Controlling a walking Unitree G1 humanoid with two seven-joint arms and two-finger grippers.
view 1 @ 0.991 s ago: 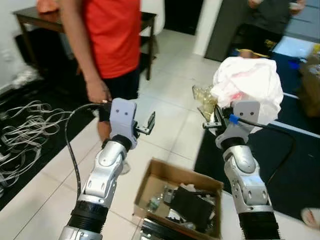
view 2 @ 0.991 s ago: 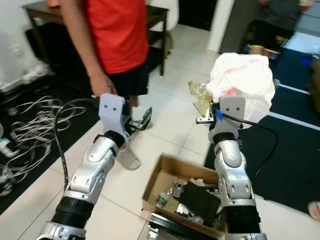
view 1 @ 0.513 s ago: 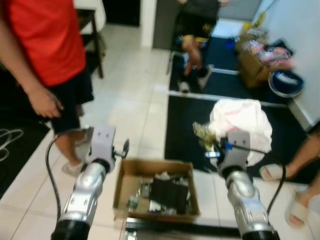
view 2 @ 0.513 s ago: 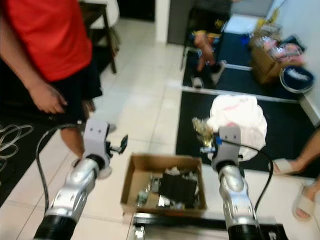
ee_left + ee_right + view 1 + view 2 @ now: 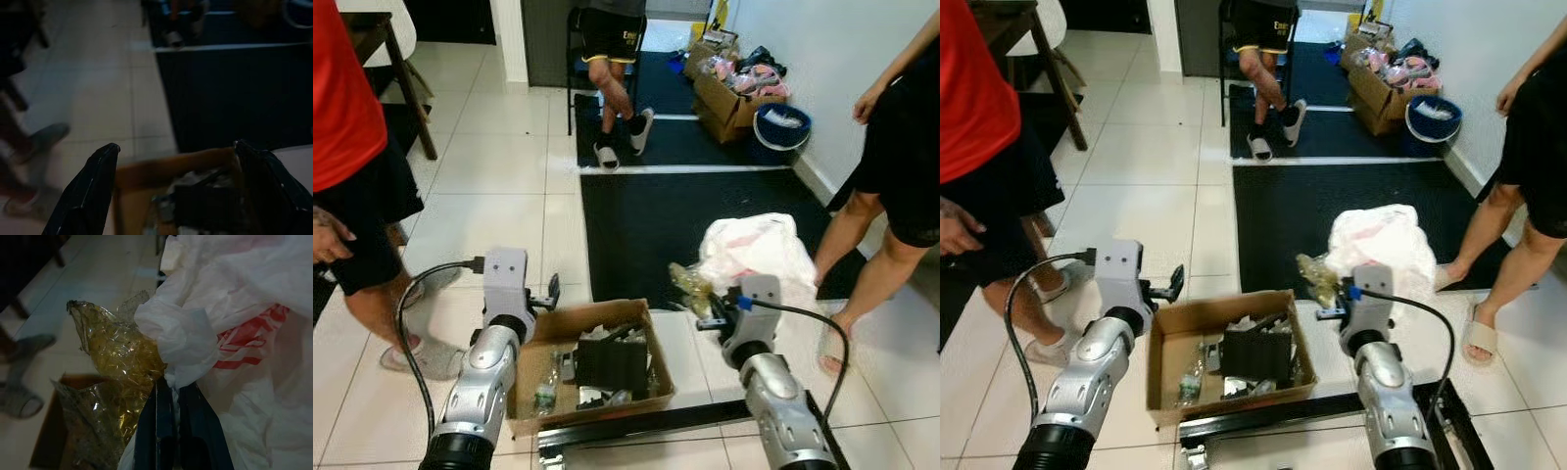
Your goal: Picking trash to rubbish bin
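Right gripper: fingers pinched on a white plastic bag with a crumpled yellowish wrapper, held just right of the cardboard box. Left gripper: fingers wide, holding nothing, above the box's near-left corner. 2 people stand around on the tiled floor, and a third sits on a chair.

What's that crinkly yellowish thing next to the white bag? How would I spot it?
Start at the black mat on the tiled floor, then find the white plastic bag raised over its near edge. The right end effector pinches the bag together with a crumpled wrapper. It alone is clear and amber-tinted.
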